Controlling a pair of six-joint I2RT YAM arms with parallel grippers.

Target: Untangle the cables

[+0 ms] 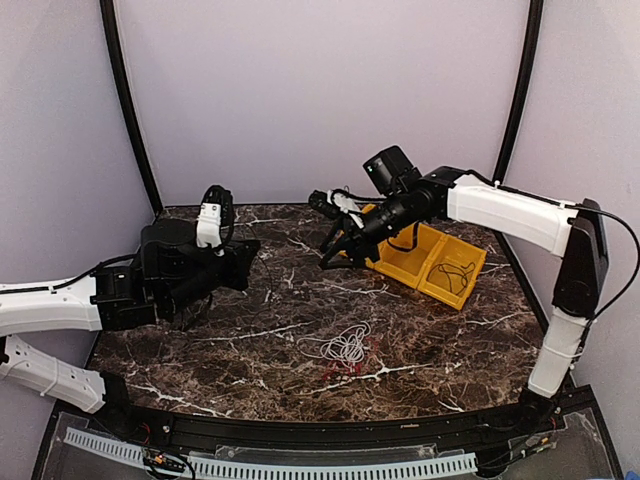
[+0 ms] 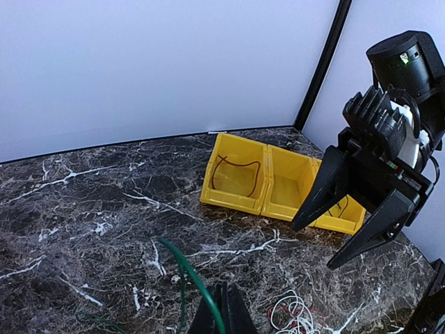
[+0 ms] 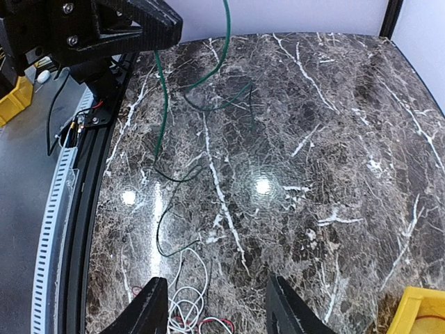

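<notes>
The cables lie as a small heap of white and red loops [image 1: 345,346] on the marble table; the heap also shows in the left wrist view [image 2: 295,313] and in the right wrist view [image 3: 184,306]. A thin green cable [image 3: 161,104] hangs from my left gripper [image 2: 222,309], which is shut on it above the table's left side [image 1: 238,260]. My right gripper [image 3: 215,278] is open and empty. It hangs in the air [image 1: 335,255] beyond the heap, near the bins.
Three joined yellow bins [image 1: 432,262] stand at the back right. One bin holds a thin dark wire [image 2: 236,170] and the right bin holds another [image 1: 458,276]. The table's black front rail [image 3: 83,181] lies to the left of the heap in the right wrist view.
</notes>
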